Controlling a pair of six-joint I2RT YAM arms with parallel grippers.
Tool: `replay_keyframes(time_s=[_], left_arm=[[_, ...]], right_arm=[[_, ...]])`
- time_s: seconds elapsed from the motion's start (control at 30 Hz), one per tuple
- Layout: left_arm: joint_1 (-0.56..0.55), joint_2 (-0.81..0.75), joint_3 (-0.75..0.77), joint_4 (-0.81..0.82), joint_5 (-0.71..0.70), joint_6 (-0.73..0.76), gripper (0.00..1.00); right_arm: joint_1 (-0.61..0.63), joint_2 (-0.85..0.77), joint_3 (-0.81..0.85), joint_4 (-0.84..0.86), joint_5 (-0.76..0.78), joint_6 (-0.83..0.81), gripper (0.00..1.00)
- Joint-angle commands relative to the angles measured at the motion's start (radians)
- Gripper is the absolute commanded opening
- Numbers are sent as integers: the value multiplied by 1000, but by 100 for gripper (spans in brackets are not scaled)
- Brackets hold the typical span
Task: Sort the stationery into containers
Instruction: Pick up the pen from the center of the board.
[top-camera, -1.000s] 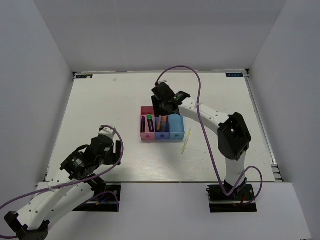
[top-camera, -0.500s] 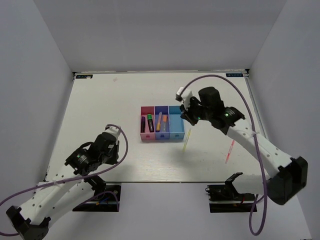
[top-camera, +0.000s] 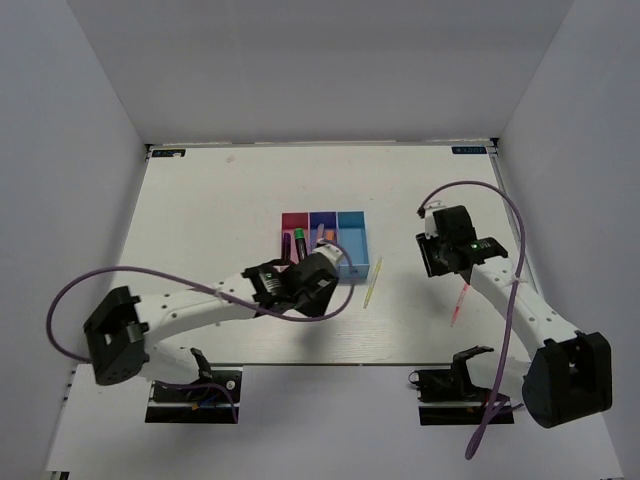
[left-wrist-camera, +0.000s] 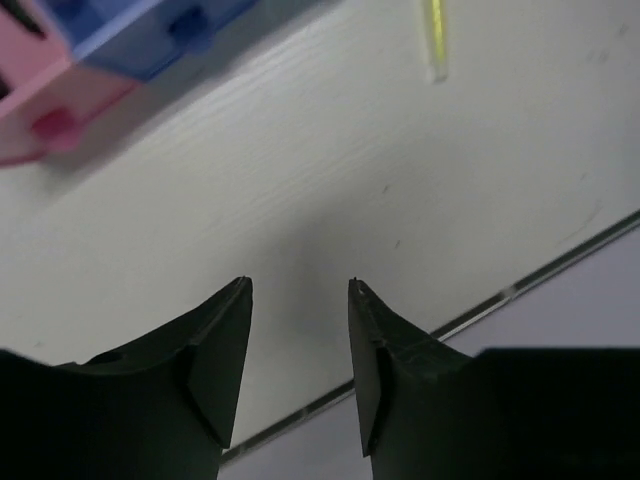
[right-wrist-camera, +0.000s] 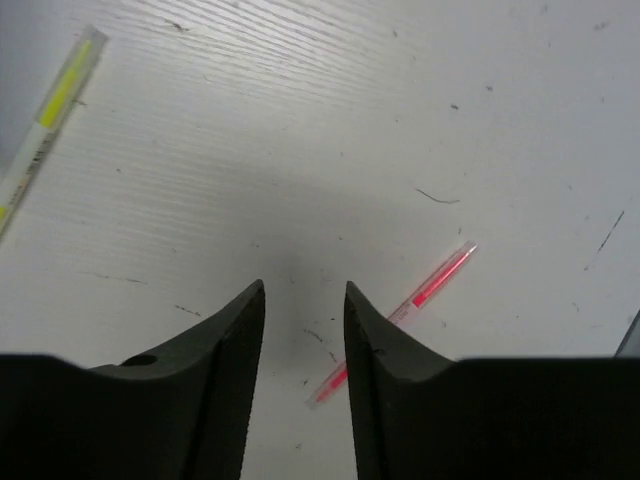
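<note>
hovering just above the thin pink pen (right-wrist-camera: 425, 290) on the worktop (right-wrist-camera: 400, 120), the right end effector (right-wrist-camera: 304, 285), parted and empty, must centre, descend and close, while the left end effector (left-wrist-camera: 300, 281), likewise parted and empty, hangs before the containers (top-camera: 353, 246) near the thin yellow pen (top-camera: 372, 282).

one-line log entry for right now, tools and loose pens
left tool: open, empty | right tool: open, empty | yellow pen: on table | pink pen: on table

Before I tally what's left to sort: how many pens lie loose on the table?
2. The yellow pen lies just right of the teal bin; the pink pen farther right. The left arm may hide more.
</note>
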Motion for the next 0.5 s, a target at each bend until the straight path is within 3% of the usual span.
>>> replay_keyframes(time_s=[0.0, 0.07, 0.1, 0.13, 0.2, 0.27, 0.3, 0.37, 0.47], left_arm=[[-25, 116, 100, 166, -66, -66, 51], [-35, 216, 127, 203, -77, -108, 33], [-46, 243, 175, 217, -83, -116, 30], [-52, 288, 194, 225, -115, -122, 28], [-75, 354, 267, 228, -135, -150, 24], [-91, 429, 320, 231, -152, -167, 26], [-95, 446, 335, 230, -158, -171, 36], [-106, 507, 384, 228, -162, -185, 41], [-112, 563, 424, 234, -166, -194, 46]], right_arm=[[-61, -18, -18, -15, 15, 194, 40], [-102, -10, -24, -19, -10, 221, 33], [-113, -8, -24, -22, -51, 245, 28], [-126, -8, -18, -27, -65, 254, 14], [-158, -8, -9, -33, -120, 276, 7], [-181, -14, -9, -36, -157, 284, 7], [-207, -16, -10, -38, -159, 288, 7], [-218, -24, -20, -32, -205, 299, 13], [-248, -36, -20, -30, -237, 299, 14]])
